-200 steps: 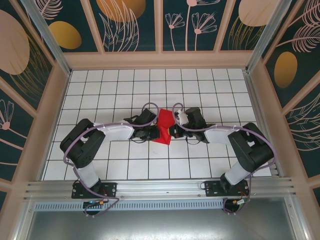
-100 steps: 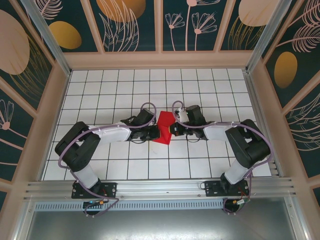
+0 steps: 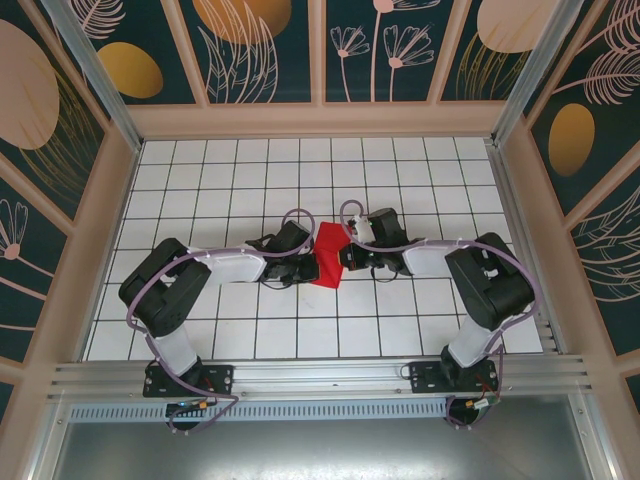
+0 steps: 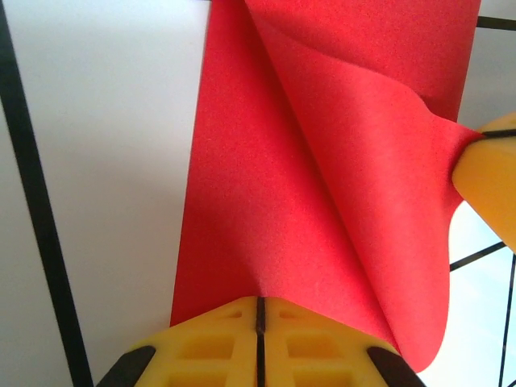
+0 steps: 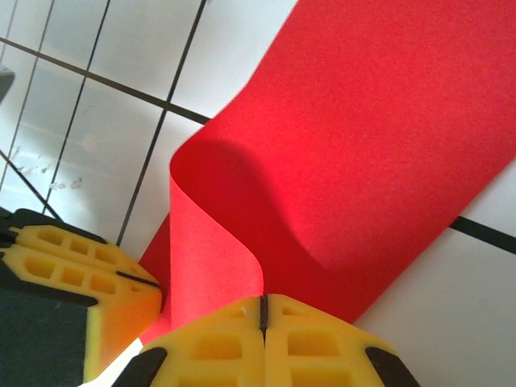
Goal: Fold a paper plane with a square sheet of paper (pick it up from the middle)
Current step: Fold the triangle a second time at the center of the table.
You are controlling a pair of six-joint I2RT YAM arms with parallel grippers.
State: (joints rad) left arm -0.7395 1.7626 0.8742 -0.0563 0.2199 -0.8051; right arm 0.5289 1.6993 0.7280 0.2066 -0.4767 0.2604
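- At the middle of the tiled table (image 3: 200,200), seen from above, the red paper (image 3: 328,258) is sitting between the left gripper (image 3: 311,266) and the right gripper (image 3: 342,260).
- At the left wrist, fingers (image 4: 210,351) pressed together are pinching the paper's edge, with a flap curling up.
- At the right wrist, the fingers are likewise clamping the curled opposite edge.
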